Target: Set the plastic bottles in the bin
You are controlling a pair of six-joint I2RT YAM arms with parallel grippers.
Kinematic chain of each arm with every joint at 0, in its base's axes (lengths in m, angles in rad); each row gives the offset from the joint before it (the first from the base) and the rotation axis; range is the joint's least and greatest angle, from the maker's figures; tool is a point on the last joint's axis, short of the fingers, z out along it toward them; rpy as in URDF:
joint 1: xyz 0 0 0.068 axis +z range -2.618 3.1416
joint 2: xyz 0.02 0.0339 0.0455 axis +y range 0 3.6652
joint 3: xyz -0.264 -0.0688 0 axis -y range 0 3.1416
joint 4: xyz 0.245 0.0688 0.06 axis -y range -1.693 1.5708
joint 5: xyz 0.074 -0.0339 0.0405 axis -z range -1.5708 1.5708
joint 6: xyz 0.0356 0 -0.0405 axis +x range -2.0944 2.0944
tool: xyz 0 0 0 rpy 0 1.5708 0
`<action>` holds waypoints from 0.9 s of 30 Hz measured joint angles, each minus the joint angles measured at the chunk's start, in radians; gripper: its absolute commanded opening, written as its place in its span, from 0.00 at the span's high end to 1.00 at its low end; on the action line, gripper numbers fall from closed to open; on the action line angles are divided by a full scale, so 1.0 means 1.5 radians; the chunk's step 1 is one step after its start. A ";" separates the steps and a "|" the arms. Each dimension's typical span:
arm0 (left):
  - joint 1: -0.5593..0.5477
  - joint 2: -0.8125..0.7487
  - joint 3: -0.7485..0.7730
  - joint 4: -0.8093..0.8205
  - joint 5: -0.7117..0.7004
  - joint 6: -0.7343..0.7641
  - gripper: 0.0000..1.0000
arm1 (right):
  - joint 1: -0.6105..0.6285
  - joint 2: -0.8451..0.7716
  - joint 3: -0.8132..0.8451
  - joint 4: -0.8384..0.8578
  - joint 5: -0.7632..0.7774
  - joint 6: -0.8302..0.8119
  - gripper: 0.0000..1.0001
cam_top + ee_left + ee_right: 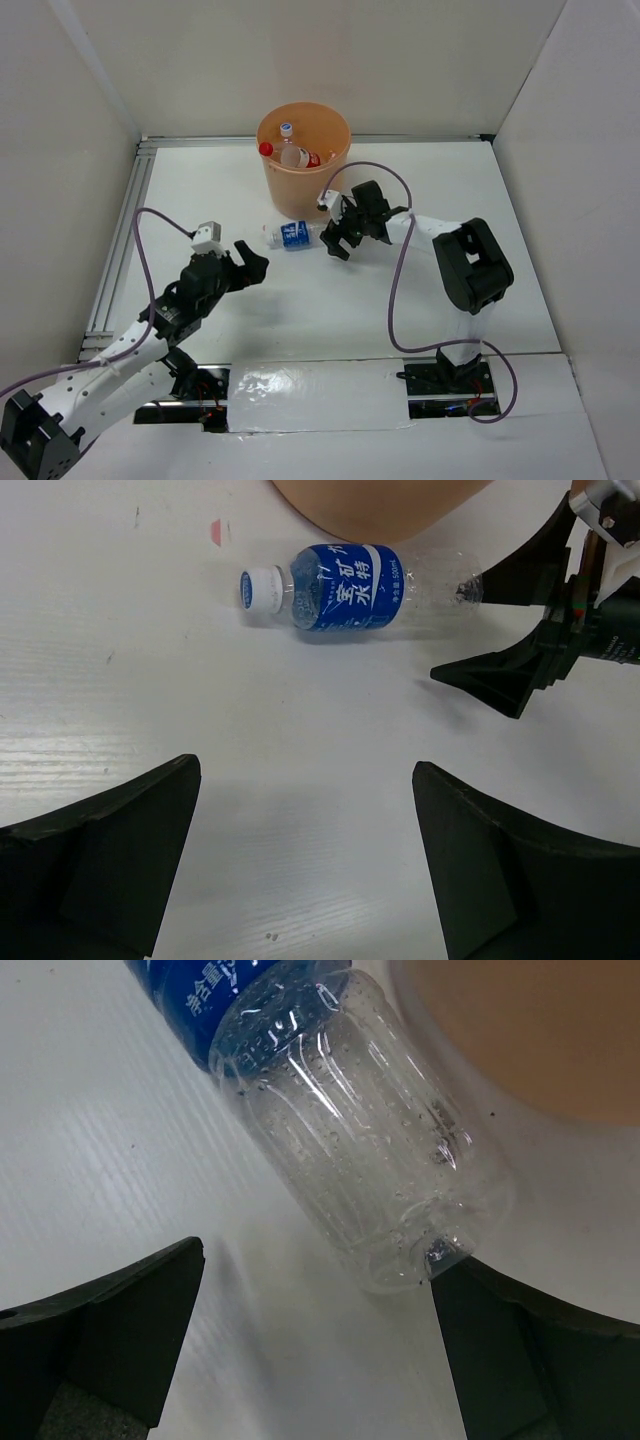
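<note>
Bottles in the bin, one left out on the bench.
On the white bench [500,220], the orange bin [273,185] holds at least three plastic bottles [295,155]. One blue-labelled bottle [291,235] lies on its side just before it, long axis across the bench, white cap leftward, base by the right tool [335,248], which gapes wide and empty. The left tool [254,258] is likewise spread, holding nothing.
</note>
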State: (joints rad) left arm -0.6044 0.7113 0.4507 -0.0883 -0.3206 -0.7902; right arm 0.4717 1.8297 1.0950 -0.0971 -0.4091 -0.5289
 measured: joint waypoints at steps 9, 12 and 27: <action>0.001 0.044 -0.020 0.077 0.018 0.079 0.00 | 0.012 -0.082 -0.072 -0.024 -0.113 -0.130 0.00; 0.001 0.117 -0.017 0.126 0.046 0.171 0.00 | 0.023 -0.103 -0.076 -0.037 -0.143 -0.165 0.00; 0.043 0.254 0.055 0.211 0.112 0.435 0.00 | 0.033 -0.146 -0.060 -0.156 -0.198 -0.264 0.00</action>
State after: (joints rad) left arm -0.5404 1.0927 0.5339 0.2283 -0.1524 -0.1371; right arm 0.5213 1.6100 1.0050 -0.3309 -0.7059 -0.9245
